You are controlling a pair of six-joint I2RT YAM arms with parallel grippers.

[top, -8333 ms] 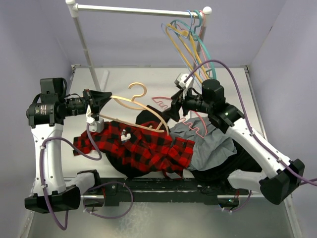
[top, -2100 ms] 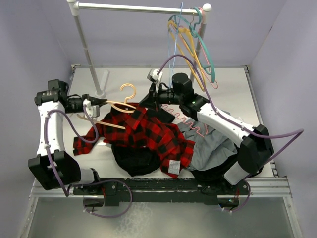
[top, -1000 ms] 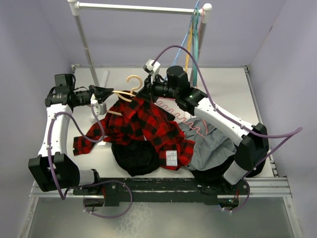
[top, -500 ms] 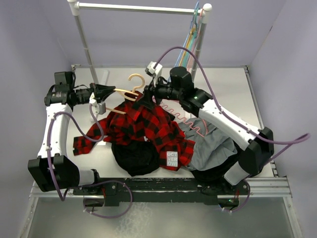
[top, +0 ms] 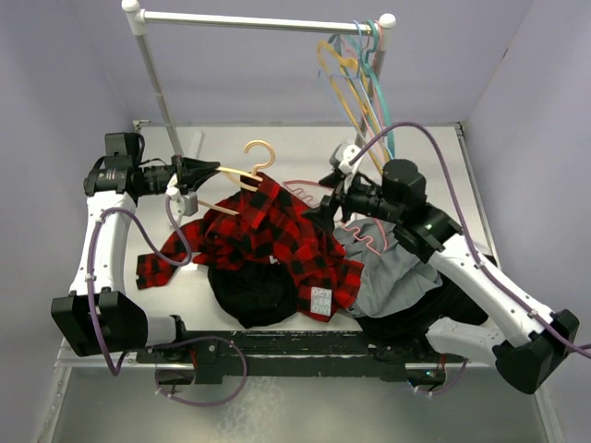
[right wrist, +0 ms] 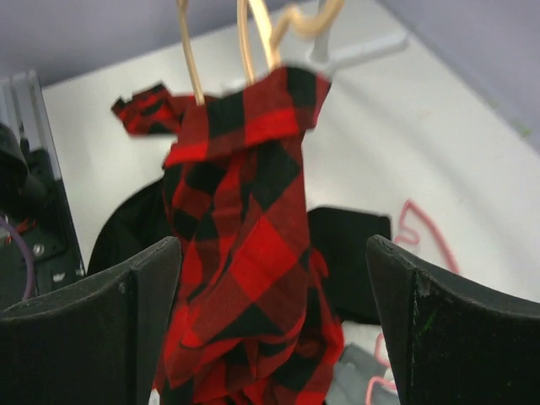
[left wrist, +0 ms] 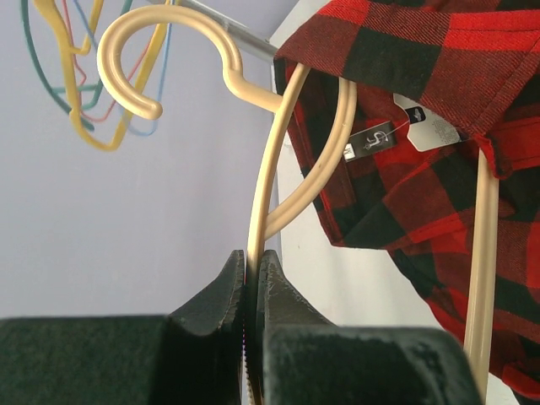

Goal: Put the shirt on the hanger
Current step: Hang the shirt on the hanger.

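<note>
Top external: one shirt (top: 277,235) partly over one tan hanger (top: 259,153), left pincer (top: 214,169) tight on it, right pincer (top: 317,213) wide, empty.

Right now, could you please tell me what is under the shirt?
Beneath the shirt, a black garment pokes out at the near edge, and the hanger runs under the collar. The rest is covered.

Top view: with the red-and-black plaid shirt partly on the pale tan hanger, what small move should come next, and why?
Probably the open right hand should reach for the red-and-black plaid flannel shirt, grip its collar edge and draw it over the bare arm of the pale tan hanger. The shut left hand pinches that arm near the hook; the shirt covers only the other shoulder.
</note>
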